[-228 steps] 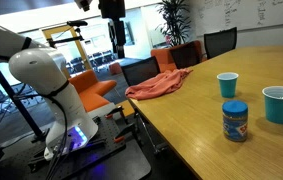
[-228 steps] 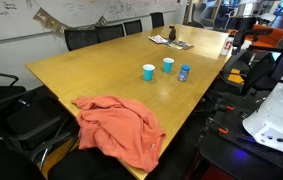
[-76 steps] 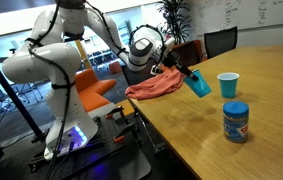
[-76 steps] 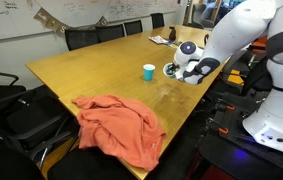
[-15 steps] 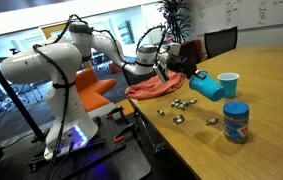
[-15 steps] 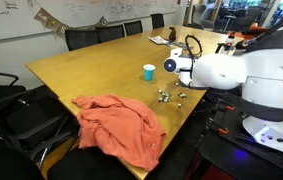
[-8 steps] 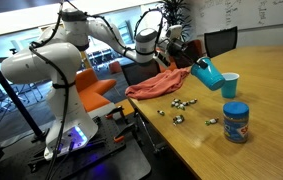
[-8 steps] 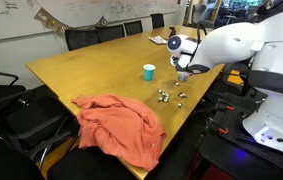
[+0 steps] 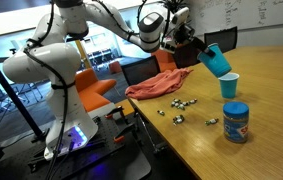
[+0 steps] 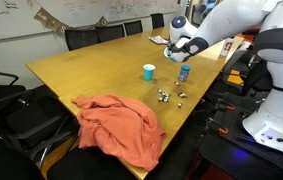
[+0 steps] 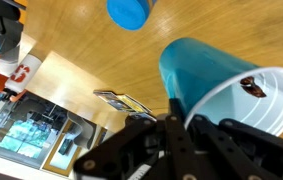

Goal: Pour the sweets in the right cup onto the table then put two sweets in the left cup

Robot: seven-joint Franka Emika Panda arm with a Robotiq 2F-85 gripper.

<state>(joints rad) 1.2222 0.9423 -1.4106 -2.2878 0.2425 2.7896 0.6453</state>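
The sweets (image 9: 180,106) are lying scattered on the table (image 9: 271,150) near its edge. The right cup (image 9: 217,63) is hanging tilted in the air, the gripper (image 9: 198,48) clamping its wall, turning it back upright after pouring; one dark bit (image 11: 251,87) is showing inside. The left cup (image 9: 229,86) is standing upright nearby, awaiting two sweets, a blue jar (image 9: 235,122) beside.

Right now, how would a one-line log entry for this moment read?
gripper: shut on right cup, held in air, tilted | sweets: scattered on table | left cup: upright on table
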